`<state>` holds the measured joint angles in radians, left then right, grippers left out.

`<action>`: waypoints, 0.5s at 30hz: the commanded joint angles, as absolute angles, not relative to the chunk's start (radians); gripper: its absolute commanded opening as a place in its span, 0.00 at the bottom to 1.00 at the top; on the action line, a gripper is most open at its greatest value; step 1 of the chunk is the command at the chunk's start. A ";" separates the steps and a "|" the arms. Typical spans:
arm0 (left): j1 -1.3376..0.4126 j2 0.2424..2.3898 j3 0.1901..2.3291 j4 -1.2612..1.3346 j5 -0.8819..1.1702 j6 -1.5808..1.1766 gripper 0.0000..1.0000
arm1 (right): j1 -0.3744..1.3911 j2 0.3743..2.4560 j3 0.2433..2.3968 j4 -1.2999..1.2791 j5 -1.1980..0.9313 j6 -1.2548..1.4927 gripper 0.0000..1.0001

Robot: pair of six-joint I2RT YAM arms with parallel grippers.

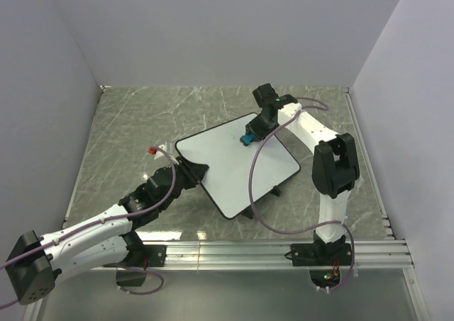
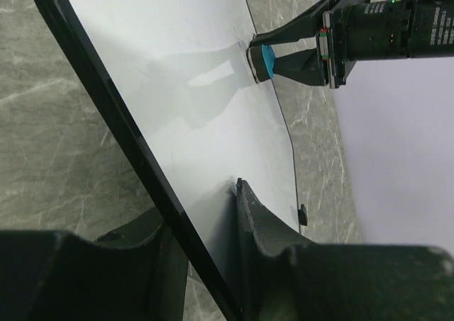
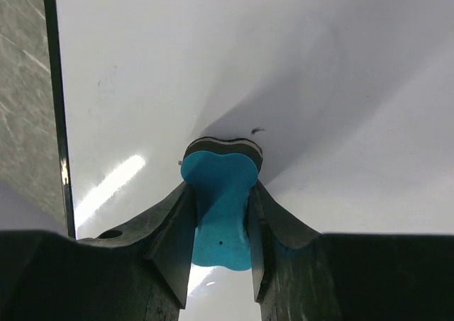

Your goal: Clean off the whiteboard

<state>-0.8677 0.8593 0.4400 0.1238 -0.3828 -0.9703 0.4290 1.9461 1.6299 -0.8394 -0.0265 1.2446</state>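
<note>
Top external: left end effector [image 1: 199,171] grips the one whiteboard [image 1: 230,161]; right end effector [image 1: 250,134] holds one blue eraser [image 1: 245,139] on it.

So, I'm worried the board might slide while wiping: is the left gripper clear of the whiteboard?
No, the left gripper is clamped on the whiteboard's edge, one finger on each face.

From overhead, the left gripper [image 1: 195,171] covers the rim of the whiteboard [image 1: 234,161] at 8 o'clock, and a small red thing [image 1: 152,151] at 9 o'clock of the board is too small to identify. The right wrist view cuts the board off at 12 and 3 o'clock; the lower end of the blue eraser [image 3: 218,200] shows between the jaws, and a tiny dark mark [image 3: 257,130] at 1 o'clock of it is unreadable.
</note>
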 commanded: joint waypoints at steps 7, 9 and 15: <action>-0.891 0.897 0.414 -0.120 -0.341 -0.715 0.00 | 0.543 2.114 1.877 -0.988 -0.075 1.241 0.00; -0.891 0.899 0.416 -0.120 -0.341 -0.713 0.00 | 0.560 2.123 1.911 -1.002 -0.083 1.258 0.00; -0.891 0.896 0.414 -0.120 -0.347 -0.713 0.00 | 0.617 2.027 1.744 -0.914 -0.139 1.345 0.00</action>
